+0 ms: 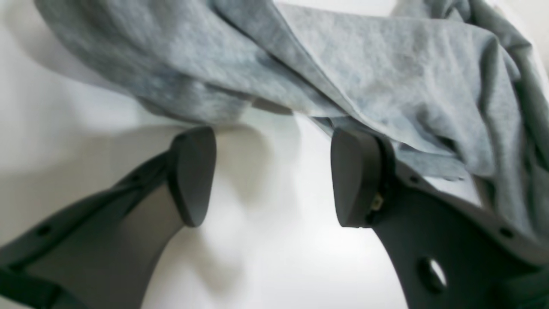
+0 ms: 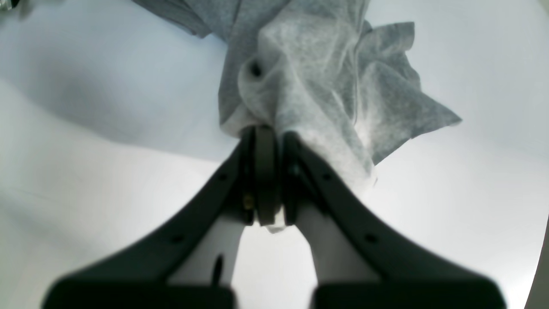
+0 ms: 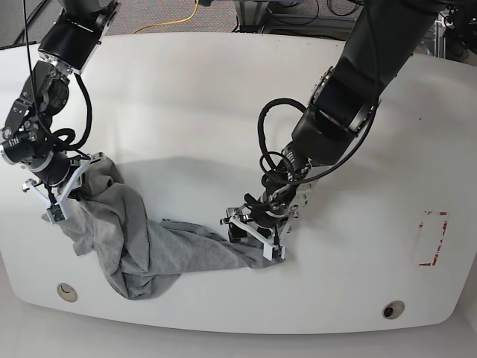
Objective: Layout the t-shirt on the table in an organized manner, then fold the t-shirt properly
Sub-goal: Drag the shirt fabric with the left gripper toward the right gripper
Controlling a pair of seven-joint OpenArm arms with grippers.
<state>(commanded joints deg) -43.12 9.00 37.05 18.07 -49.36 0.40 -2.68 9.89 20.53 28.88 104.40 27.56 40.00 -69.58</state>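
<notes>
One crumpled light heather-grey cotton t-shirt (image 3: 149, 242) lies bunched across the glossy white table (image 3: 223, 97) between two black grippers. Right gripper (image 2: 268, 128) pinches a fabric bunch tightly. Left gripper (image 1: 274, 171) gapes wide beside the hem, holding nothing.

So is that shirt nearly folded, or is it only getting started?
Only starting. The shirt lies crumpled on the table, nothing spread or folded. In hand: the right gripper is shut on a bunch of cloth, while the left gripper is open at the other end. Flattening and every fold remain.
</notes>
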